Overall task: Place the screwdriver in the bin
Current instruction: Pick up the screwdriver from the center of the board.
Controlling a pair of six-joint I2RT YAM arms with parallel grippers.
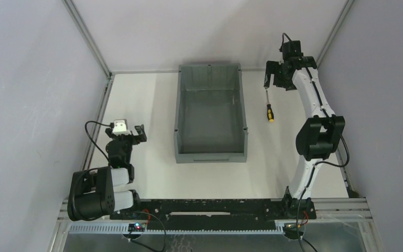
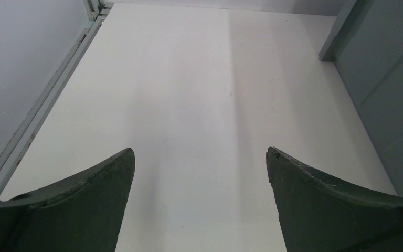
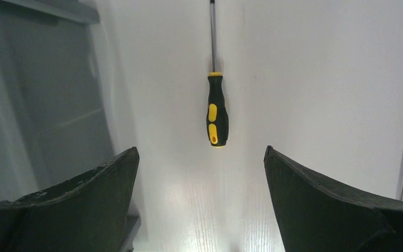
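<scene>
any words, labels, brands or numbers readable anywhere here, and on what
No text can be read in any view.
The screwdriver: no lettering shows on its handle.
The bin: no label or marking shows.
The small lit board by the near rail: too small to read.

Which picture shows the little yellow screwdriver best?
The right wrist view: the screwdriver lies close, with its yellow-and-black handle and shaft clear. The top view shows it tiny, right of the bin. The left wrist view misses it.
</scene>
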